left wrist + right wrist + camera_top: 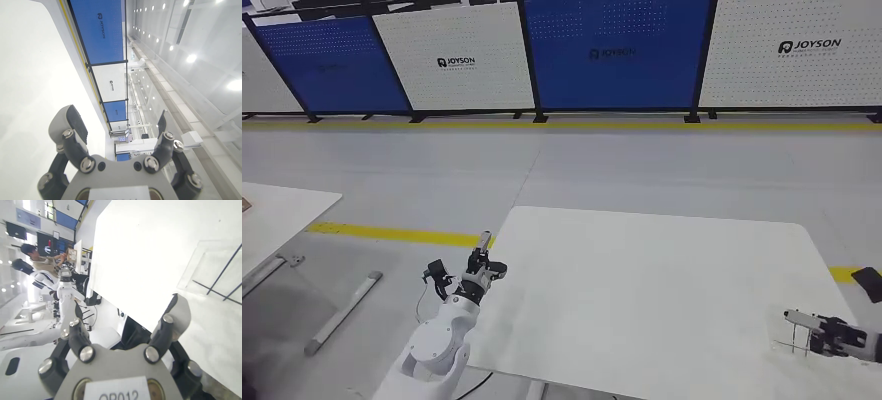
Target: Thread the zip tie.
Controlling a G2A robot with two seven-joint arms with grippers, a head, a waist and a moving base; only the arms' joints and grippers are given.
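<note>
Task not started, by the look of it: no tie picked up, nothing threaded, so the pick, align and feed were all left to do. Nearest, lower right of the top view, the right gripper [798,330] sat over the table's near right corner, fingers spread wide with nothing between them. Just beside it lay the zip ties [211,289], several thin dark strips crossing one another, flat on the table [642,290]. In the right wrist view they were at the right side of the frame, beyond the fingertips and not touching them. Container: a clear sheet [202,262], maybe a shallow tray or bag, lay under or around the strips; could not tell which. Nothing else seen in it. Heads and tails of the strips were too thin to tell apart. Lower left of the top view, the left gripper [482,255] was at the table's left edge, well apart from the ties, fingers also spread and empty, pointing about level per its wrist view. Farther, at the right edge of the top view, was a small dark thing [870,283] by the table's edge, unclear what. Farthest, upper part: a yellow floor line [392,234], then blue and white panels [617,55].
</note>
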